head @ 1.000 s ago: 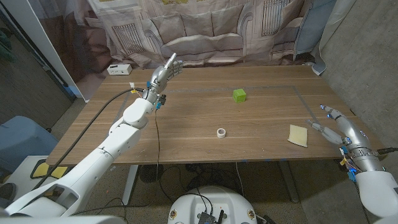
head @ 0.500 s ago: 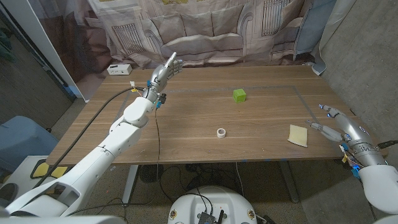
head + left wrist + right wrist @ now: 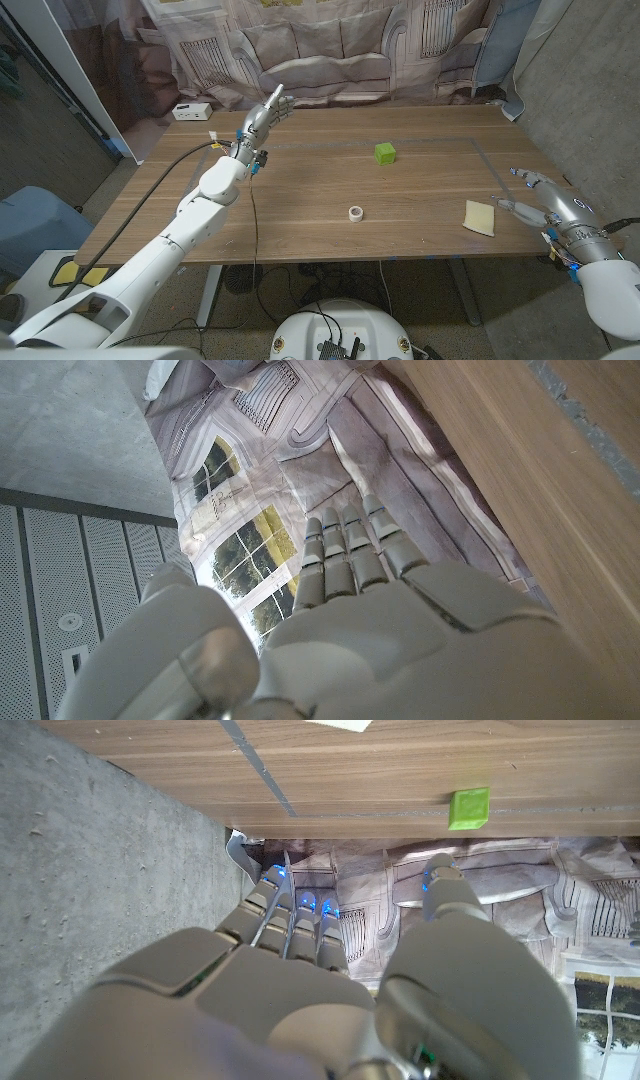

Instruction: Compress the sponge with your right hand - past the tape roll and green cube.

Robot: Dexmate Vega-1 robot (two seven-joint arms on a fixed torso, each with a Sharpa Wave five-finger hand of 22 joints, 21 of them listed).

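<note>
A pale yellow sponge lies flat near the table's right front edge; a corner of the sponge also shows in the right wrist view. My right hand hovers just right of it, fingers spread and empty, fingertips close to the sponge's far side. A small white tape roll sits at the table's middle front. The green cube stands farther back; the green cube is in the right wrist view too. My left hand is raised at the far left, fingers partly curled and empty.
A white box sits at the table's far left corner. A grey tape line runs across the wooden table on the right. A printed curtain hangs behind. A black cable trails along the left arm.
My right hand has hardly shifted, staying beside the sponge. The left arm has not moved.
</note>
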